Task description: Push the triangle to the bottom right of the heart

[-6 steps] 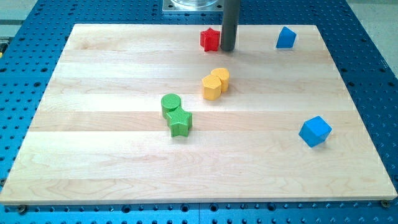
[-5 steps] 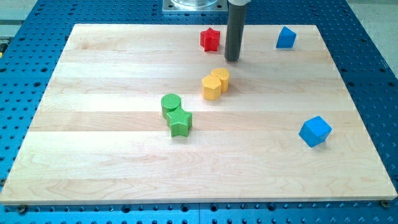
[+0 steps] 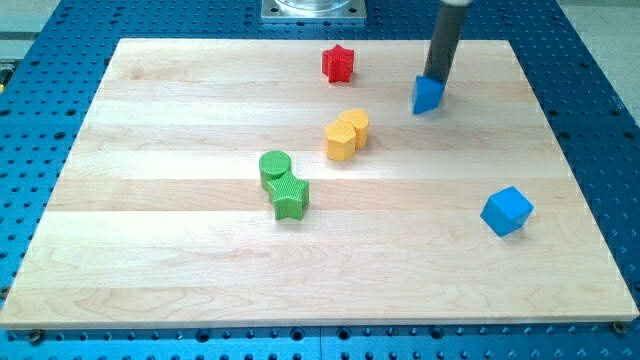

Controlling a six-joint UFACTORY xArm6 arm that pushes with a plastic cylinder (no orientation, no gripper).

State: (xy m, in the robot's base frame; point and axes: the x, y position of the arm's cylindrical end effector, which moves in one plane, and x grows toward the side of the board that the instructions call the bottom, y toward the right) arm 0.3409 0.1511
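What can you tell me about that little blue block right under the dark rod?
The blue triangle block is small, solid-looking and matte, with a lighter top face and darker sides. It lies flat on the pale wooden board, toward the view's upper right. My tip sits against its upper edge. No other block touches it.

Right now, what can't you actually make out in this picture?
- My tip: it meets the blue triangle from the view's top; the rod hides the block's upper edge, so contact can't be confirmed.
- Rod's upper part: cut off by the view's top edge.
- Yellow blocks: two pressed together; which one is the heart is unclear.
- Metal base: cropped at the top.
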